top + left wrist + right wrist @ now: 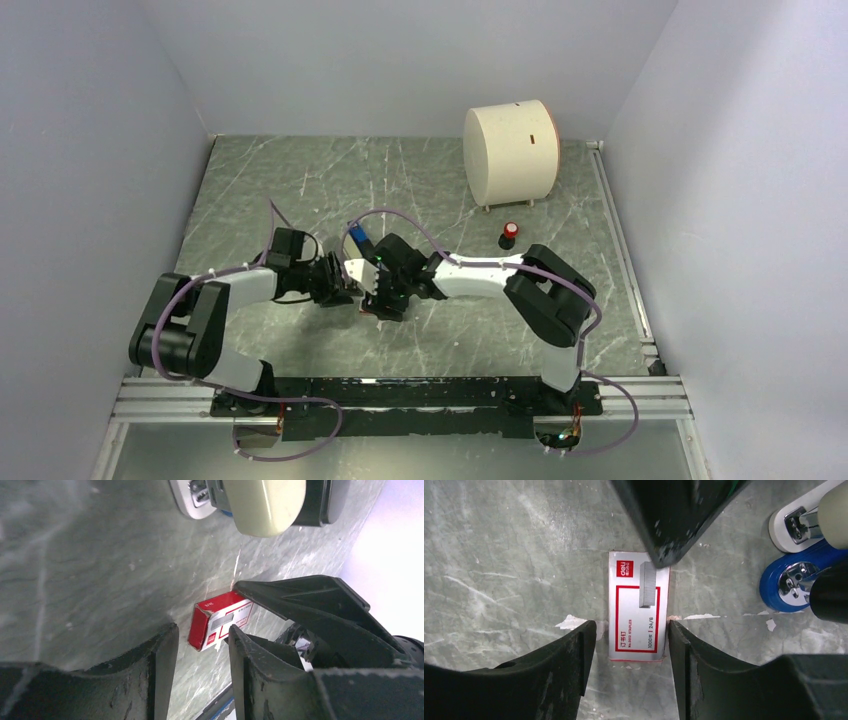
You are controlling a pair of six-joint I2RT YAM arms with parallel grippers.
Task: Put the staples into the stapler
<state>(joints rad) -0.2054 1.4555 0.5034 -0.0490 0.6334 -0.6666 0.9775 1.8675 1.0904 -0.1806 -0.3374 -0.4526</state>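
1. Both arms reach in from the near edge and meet about mid-bench, slightly toward the left edge.
2. The stapler (358, 240) lies on the bench (300, 190) just on the far side of the two claws. Neither claw touches it. From the right wrist its blue rounded end and chrome fitting show, with a white rounded piece (791, 527) just beside it, also carrying a chrome part.
3. The staple box (639, 612) lies flat on the bench, white face with red border and a printed picture of a staple strip facing up. It is closed as far as I can see.
4. The right gripper (631, 630) has its fingers spread, one down each long side of the box at its near end. One finger sits at the box edge and the other shows a thin gap, so no firm clamp is visible.
5. The left gripper (202, 630) also has its fingers parted, with nothing between them. The box lies just beyond its tips, and one of its fingers overlaps the far end of the box in the right wrist view; whether it touches, I cannot tell.
6. A white cylinder (510, 152) stands on its side near the far edge, toward the far right corner. A small red-and-black item (510, 233) sits just on its near side.
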